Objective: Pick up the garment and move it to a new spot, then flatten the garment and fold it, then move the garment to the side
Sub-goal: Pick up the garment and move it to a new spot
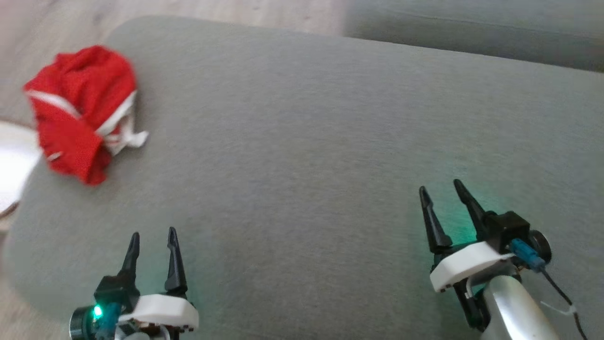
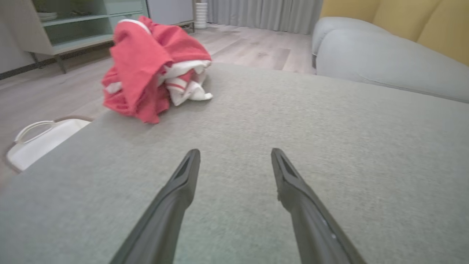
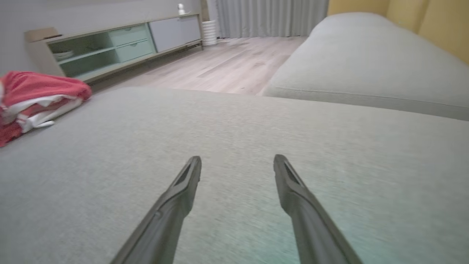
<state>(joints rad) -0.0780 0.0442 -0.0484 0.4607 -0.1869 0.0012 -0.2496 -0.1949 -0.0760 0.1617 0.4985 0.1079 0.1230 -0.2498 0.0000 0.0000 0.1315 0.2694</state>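
Observation:
The garment (image 1: 82, 111) is a red piece with white trim, crumpled in a heap at the far left corner of the grey cushion (image 1: 306, 141). In the left wrist view the garment (image 2: 154, 69) lies ahead and to the left; in the right wrist view the garment (image 3: 33, 99) sits at the left edge. My left gripper (image 1: 153, 238) hovers open near the front left of the cushion, well short of the heap. My right gripper (image 1: 441, 189) is open over the right part of the cushion, far from the garment. Both hold nothing.
A white basket (image 2: 40, 141) stands on the floor just off the cushion's left edge. A second grey cushion (image 3: 366, 69) lies beyond on the right, with a yellow backrest (image 2: 403, 18). A low shelf unit (image 3: 110, 47) stands across the wooden floor.

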